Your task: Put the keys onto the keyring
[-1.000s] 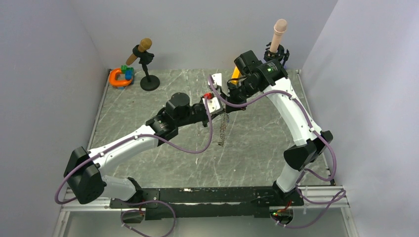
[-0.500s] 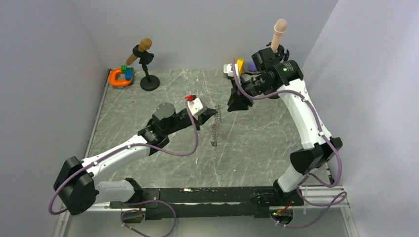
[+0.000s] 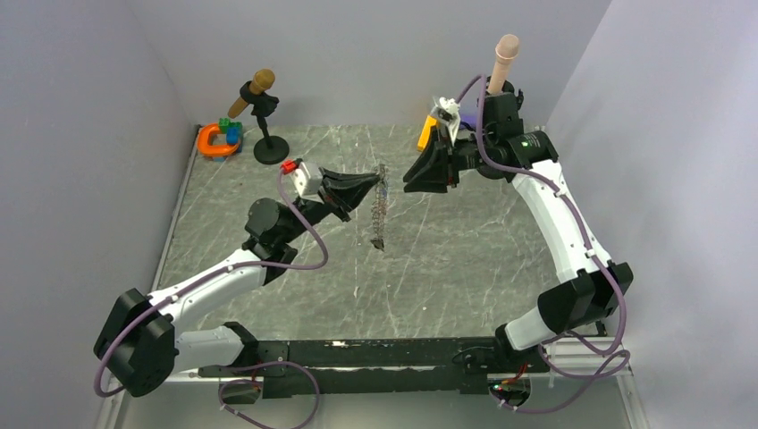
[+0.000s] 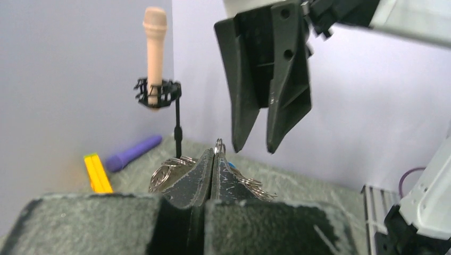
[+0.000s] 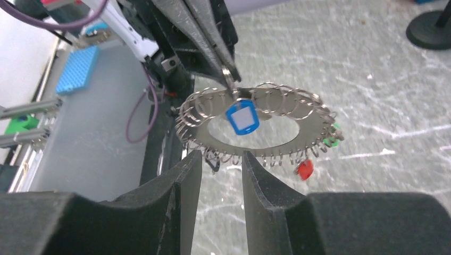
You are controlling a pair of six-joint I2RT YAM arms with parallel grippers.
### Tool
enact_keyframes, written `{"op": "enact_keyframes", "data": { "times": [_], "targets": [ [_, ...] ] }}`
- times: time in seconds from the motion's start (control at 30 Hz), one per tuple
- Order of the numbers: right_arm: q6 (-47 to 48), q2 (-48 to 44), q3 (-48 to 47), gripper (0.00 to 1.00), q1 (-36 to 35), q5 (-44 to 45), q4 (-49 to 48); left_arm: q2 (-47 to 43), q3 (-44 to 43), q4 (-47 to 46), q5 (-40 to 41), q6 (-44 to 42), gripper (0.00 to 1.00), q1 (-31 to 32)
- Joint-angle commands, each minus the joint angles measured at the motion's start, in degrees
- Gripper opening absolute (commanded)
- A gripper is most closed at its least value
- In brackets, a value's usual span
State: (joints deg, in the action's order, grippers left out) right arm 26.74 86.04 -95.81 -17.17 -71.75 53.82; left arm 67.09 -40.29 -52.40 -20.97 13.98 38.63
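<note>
My left gripper is shut on one small loop at the rim of the keyring, which hangs edge-on above the table. In the right wrist view the keyring faces the camera with a blue key, a red key, a green key and a black key hanging from its loops. My right gripper is open and empty, just right of the ring; its fingertips sit level with the ring's upper part. In the left wrist view my shut left gripper faces the open right gripper.
A pink microphone on a stand is at the back right, with a yellow block and a purple object beside it. A brown microphone on a stand and an orange C-shaped toy are at the back left.
The two grippers have drawn apart. My left gripper has lifted the keyring up and toward the back. My right gripper has risen and turned, and now faces the ring.
</note>
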Motion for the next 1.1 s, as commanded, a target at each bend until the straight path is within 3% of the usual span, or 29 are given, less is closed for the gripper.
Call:
{"op": "enact_keyframes", "data": {
  "times": [0.0,0.23,0.37,0.43,0.5,0.57,0.63,0.93,1.07],
  "targets": [
    [-17.3,-0.9,0.6,0.39,0.3,-8.6,-19.1,0.7,-1.8,-15.4,-1.3,7.7,0.00,-0.6],
    [-41.1,-0.3,3.1,0.42,0.3,-10.8,-41.0,3.5,-2.8,-21.8,-0.8,13.1,0.00,-0.8],
    [-59.9,-0.4,7.7,0.42,0.2,-12.3,-60.0,4.5,-2.5,-24.7,1.2,15.2,0.00,-0.8],
    [-73.3,-0.5,11.7,0.42,0.2,-12.7,-78.8,4.8,-2.5,-25.3,1.9,15.6,0.00,-0.8],
    [-94.5,0.3,17.0,0.42,0.2,-12.4,-107.6,5.2,-2.9,-25.4,1.9,15.9,0.00,-0.8],
    [-107.0,3.1,17.7,0.42,0.3,-12.9,-122.0,5.6,-3.3,-25.4,1.6,16.0,0.00,-0.8],
    [-107.8,4.1,17.0,0.42,0.2,-13.5,-123.0,5.7,-3.6,-25.4,1.3,16.1,0.00,-0.8],
    [-87.0,0.8,16.7,0.43,0.3,-11.0,-99.0,5.1,-3.6,-24.1,0.9,15.5,0.00,-0.8],
    [-83.5,0.5,17.0,0.41,0.4,-10.0,-93.6,5.2,-4.0,-23.6,0.8,15.6,0.00,-0.8]
  ]
}}
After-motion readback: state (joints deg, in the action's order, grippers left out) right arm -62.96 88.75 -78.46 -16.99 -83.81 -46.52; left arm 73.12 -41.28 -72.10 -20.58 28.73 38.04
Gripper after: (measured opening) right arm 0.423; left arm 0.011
